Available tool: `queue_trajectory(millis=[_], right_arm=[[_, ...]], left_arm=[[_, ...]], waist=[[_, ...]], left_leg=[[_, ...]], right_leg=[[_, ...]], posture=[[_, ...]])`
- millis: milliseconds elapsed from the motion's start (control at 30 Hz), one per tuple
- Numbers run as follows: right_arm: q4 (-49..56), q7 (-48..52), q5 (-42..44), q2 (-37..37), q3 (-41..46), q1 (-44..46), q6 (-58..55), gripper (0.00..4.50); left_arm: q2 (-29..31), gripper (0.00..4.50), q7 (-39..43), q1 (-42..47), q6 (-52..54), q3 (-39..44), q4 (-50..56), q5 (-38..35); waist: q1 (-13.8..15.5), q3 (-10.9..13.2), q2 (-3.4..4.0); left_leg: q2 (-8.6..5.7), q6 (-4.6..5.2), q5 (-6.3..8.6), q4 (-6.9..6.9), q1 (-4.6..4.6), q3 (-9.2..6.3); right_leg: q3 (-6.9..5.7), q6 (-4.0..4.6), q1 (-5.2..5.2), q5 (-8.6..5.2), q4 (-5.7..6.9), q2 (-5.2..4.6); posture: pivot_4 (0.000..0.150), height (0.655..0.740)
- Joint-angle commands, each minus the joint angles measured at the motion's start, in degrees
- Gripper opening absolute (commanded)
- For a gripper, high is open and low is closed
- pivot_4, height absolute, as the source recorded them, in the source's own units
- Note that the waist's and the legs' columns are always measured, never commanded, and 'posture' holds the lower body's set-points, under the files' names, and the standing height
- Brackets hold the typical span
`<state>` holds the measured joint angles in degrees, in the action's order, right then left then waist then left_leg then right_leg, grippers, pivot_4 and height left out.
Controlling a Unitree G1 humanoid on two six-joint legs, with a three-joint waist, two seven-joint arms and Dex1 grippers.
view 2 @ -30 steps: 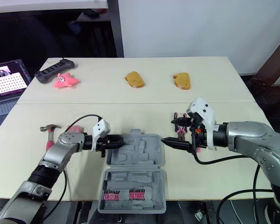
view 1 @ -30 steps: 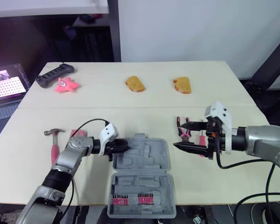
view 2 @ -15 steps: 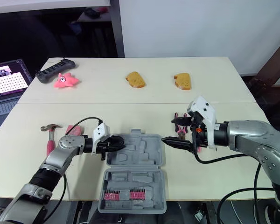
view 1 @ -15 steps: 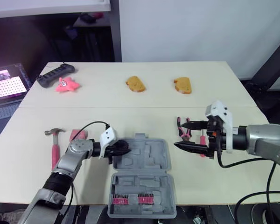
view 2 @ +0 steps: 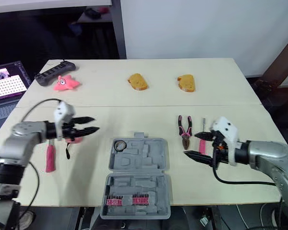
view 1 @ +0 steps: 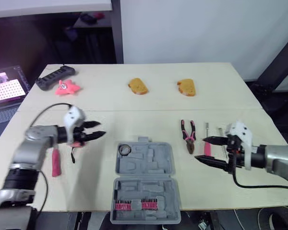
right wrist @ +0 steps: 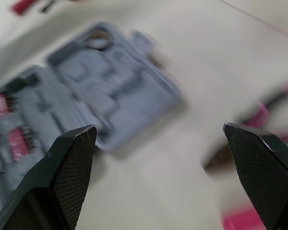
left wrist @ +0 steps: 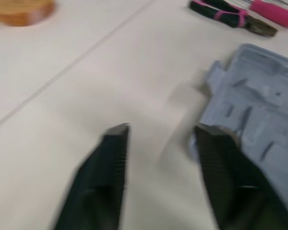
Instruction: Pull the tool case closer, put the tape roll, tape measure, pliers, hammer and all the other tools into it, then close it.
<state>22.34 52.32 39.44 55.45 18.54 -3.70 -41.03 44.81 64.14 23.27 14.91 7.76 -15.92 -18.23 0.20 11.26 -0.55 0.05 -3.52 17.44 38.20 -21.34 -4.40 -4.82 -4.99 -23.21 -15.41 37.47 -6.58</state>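
- The grey tool case (view 1: pixel 149 165) lies open near the front edge of the counter (view 1: pixel 110 120), between the two arms, with a row of pink bits (view 1: pixel 134 206) in its nearer half
- The tape roll (view 1: pixel 124 150) sits inside the case, in the left corner of its far half
- The left jaws are apart with nothing between them; they hang over the counter to the left of the case, tips turned toward it, apart from it
- The hammer (view 1: pixel 54 163) lies on the counter just beside the left jaws, its pink handle pointing toward the front edge
- The right jaws are spread wide and empty, to the right of the case
- The pliers (view 1: pixel 188 136) lie on the counter between the case and the right jaws, touching neither
- A pink-handled screwdriver (view 1: pixel 207 148) lies just by the right jaws' tips
- Farther back lie two brown bread-like pieces (view 1: pixel 138 86) (view 1: pixel 186 87), a pink star toy (view 1: pixel 66 87) and a black controller (view 1: pixel 55 77)
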Motion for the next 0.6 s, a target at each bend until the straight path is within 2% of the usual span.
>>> queue_trajectory(millis=[33, 200, 300, 467, 600], right_arm=[[-4.55, 3.29, -4.21, -0.88, 4.51, -4.68, 7.88, 4.50], [-17.80, 6.89, -9.58, -3.01, 10.80, -10.50, 20.59, 4.50], [-27.15, 7.63, -11.83, -4.44, 14.68, -11.97, 28.39, 4.50], [-37.06, 8.23, -12.69, -5.68, 18.01, -11.71, 35.42, 4.50], [-40.73, 8.40, -12.22, -5.69, 18.35, -10.87, 36.81, 4.50]], left_arm=[[3.96, 4.44, -1.31, -2.48, -6.38, 7.02, -5.81, 0.02], [11.07, 4.44, -1.26, -10.89, -17.51, 15.23, -19.95, 0.88], [13.49, 4.44, -1.47, -15.25, -20.78, 20.38, -27.45, -0.77], [13.69, 4.44, -1.87, -18.87, -23.17, 25.02, -33.57, -2.65], [12.84, 4.44, -2.45, -20.77, -23.17, 26.84, -32.83, -3.85]], waist=[[0.03, 0.00, 0.00], [-0.03, 0.00, 0.00], [-0.02, 0.00, 0.00], [0.41, -0.01, 0.02], [0.32, -0.02, 0.01]], left_leg=[[0.00, 0.00, 0.00, -0.03, 0.01, 0.00], [0.00, 0.02, 0.01, -0.04, 0.00, 0.08], [0.00, 0.02, 0.01, -0.05, 0.02, 0.09], [0.00, 0.02, 0.01, -0.06, 0.03, 0.10], [0.01, 0.02, 0.01, -0.06, 0.05, 0.11]], right_leg=[[0.00, 0.00, 0.00, 0.00, 0.00, 0.00], [0.02, -0.01, -0.01, 0.00, -0.05, -0.03], [0.02, -0.01, -0.01, -0.01, -0.04, -0.03], [0.02, -0.02, 0.00, -0.01, -0.04, -0.06], [0.02, -0.01, 0.02, -0.01, -0.03, -0.06]], posture=[[0.150, 0.7400], [0.150, 0.7400], [0.150, 0.7400], [0.150, 0.7400], [0.150, 0.7400]])
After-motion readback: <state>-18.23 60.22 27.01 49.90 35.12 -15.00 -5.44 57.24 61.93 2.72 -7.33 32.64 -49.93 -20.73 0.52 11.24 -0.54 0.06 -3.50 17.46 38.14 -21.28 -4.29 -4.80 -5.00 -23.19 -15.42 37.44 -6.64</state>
